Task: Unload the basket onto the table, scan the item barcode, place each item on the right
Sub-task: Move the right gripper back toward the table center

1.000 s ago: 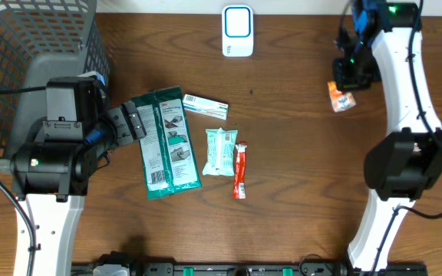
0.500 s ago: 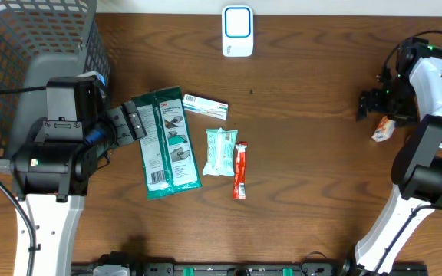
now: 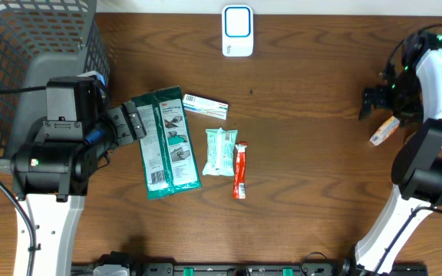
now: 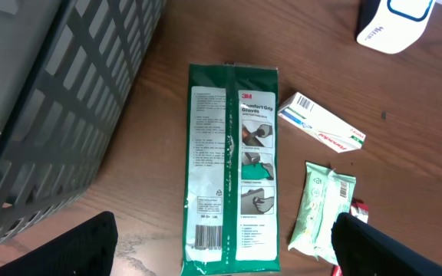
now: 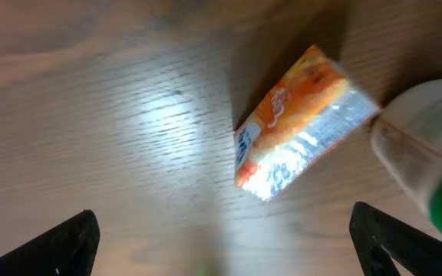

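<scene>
On the table [image 3: 305, 176]: grey basket [image 3: 29, 46] far left; green glove pack [image 3: 165, 142] by left gripper [image 3: 134, 123], spread wide, empty; orange packet [image 5: 301, 123] near right edge, seemingly loose below right gripper [image 5: 229, 245], also spread wide.

The packet [image 5: 298, 126] is orange and silver; the glove pack [image 4: 232, 169] is green.
</scene>
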